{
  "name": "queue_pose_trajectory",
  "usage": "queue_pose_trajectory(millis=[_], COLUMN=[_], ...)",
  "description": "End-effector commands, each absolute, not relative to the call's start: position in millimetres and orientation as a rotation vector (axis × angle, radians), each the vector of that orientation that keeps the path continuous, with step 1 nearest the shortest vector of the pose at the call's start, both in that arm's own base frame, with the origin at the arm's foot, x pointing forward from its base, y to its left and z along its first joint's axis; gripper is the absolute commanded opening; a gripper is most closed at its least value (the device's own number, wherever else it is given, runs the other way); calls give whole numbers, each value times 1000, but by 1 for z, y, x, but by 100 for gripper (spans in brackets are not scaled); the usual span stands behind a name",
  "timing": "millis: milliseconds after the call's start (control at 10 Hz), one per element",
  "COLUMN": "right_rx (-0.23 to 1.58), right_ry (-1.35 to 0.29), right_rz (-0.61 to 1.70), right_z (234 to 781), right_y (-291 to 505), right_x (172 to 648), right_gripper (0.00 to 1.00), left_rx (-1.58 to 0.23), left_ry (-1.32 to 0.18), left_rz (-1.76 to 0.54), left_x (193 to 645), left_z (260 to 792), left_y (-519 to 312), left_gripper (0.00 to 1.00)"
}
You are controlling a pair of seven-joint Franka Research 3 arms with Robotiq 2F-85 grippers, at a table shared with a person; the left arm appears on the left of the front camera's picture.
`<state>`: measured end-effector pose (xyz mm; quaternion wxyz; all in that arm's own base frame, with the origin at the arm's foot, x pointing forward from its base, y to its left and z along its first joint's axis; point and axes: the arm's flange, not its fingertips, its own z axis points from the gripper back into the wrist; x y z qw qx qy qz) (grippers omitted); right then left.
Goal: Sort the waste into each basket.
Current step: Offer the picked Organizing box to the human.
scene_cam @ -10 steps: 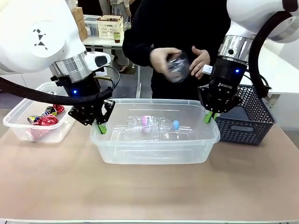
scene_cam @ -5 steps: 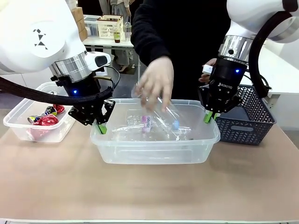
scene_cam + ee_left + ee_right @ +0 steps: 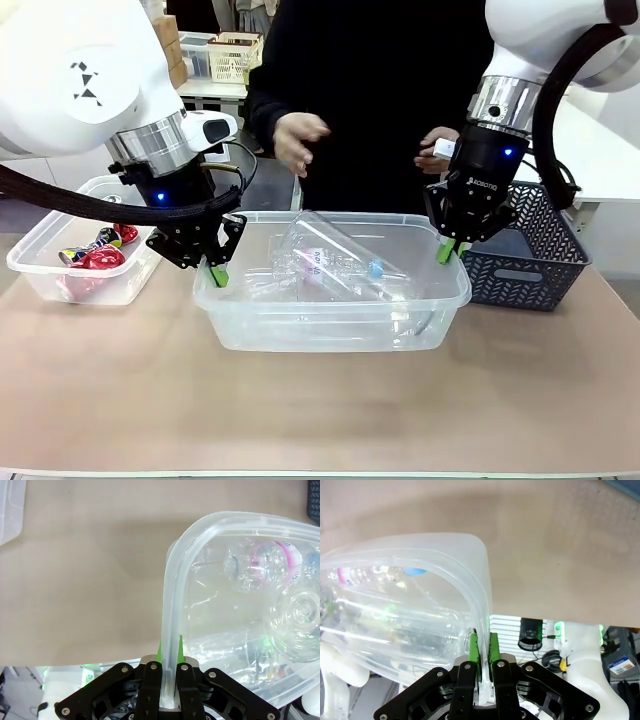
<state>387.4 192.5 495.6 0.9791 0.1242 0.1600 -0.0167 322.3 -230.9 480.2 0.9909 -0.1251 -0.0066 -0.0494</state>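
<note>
A second clear bottle (image 3: 335,262) now lies tilted in the big tub (image 3: 335,325), over the pink-labelled one; the person's hand (image 3: 298,140) has pulled back above the tub. Left tool (image 3: 217,273) and right tool (image 3: 447,251) stay clamped on the tub's end rims. Left of the tub, a smaller tub (image 3: 40,262) holds cans (image 3: 97,250). Tan bench (image 3: 320,410); the room beyond is cut off

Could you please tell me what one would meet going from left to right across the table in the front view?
Small tub with red cans → left gripper, shut on the big tub's left rim → big tub with clear bottles → right gripper, shut on its right rim → dark lattice basket.
</note>
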Motion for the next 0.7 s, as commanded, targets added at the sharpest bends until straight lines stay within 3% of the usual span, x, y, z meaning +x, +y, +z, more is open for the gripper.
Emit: queue_pose_trajectory(millis=[0, 600], right_rx=[254, 254], right_ry=[314, 314], right_rz=[-34, -34], right_z=[499, 499], right_y=[193, 193], right_x=[386, 386], right_gripper=[9, 9], left_rx=[-255, -255], left_ry=[-21, -21], left_rz=[-95, -95], left_x=[319, 319], left_z=[484, 484], left_y=[-230, -230], left_gripper=[4, 4])
